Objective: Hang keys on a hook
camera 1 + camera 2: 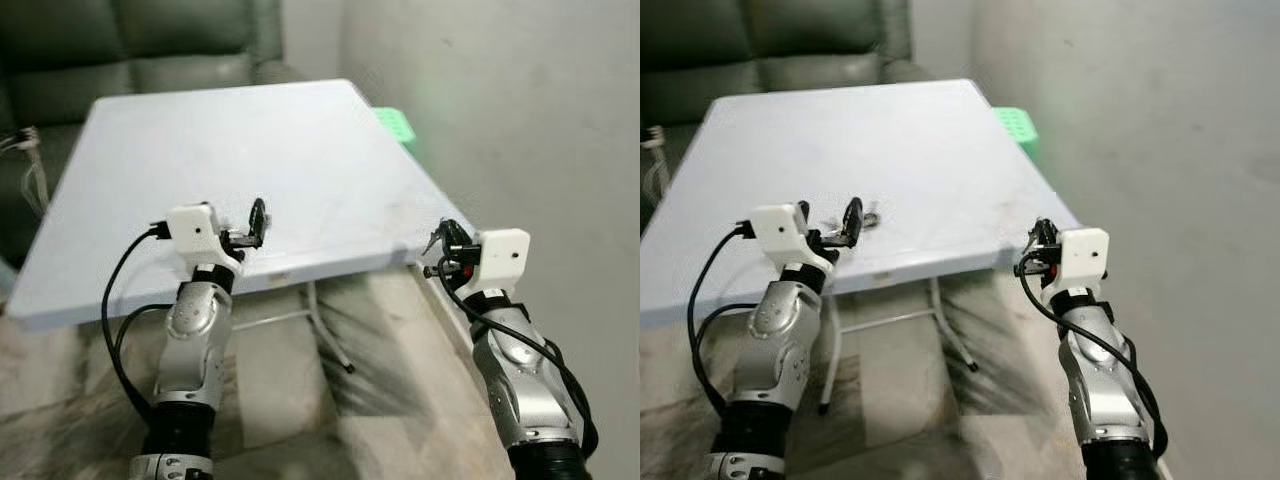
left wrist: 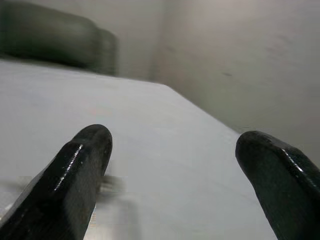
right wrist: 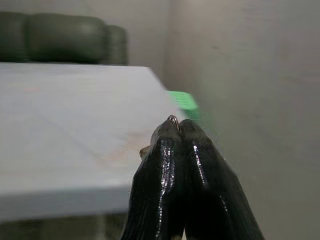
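Nearest you, two silver arms rise from the bottom of the head view. Your right hand (image 3: 175,125) hangs off the near right corner of the pale worktop (image 1: 300,150), its black fingers pressed together on a small metal ring (image 3: 173,118) that peeks out at the tips; this looks like the keys' ring, with a key sticking out beside the fingers. Your left hand (image 1: 255,228) hovers over the worktop's near edge, fingers (image 2: 82,165) spread wide and holding nothing. A dark green sofa (image 1: 130,40) sits behind the worktop, a green stool (image 1: 397,124) by the wall (image 1: 520,120).

A key ring is likely light, stiff and slippery, and any keys will swing below the grip. Keep the pinch on the ring itself, leaving its loop free to slip over the hook. No hook can be made out here.
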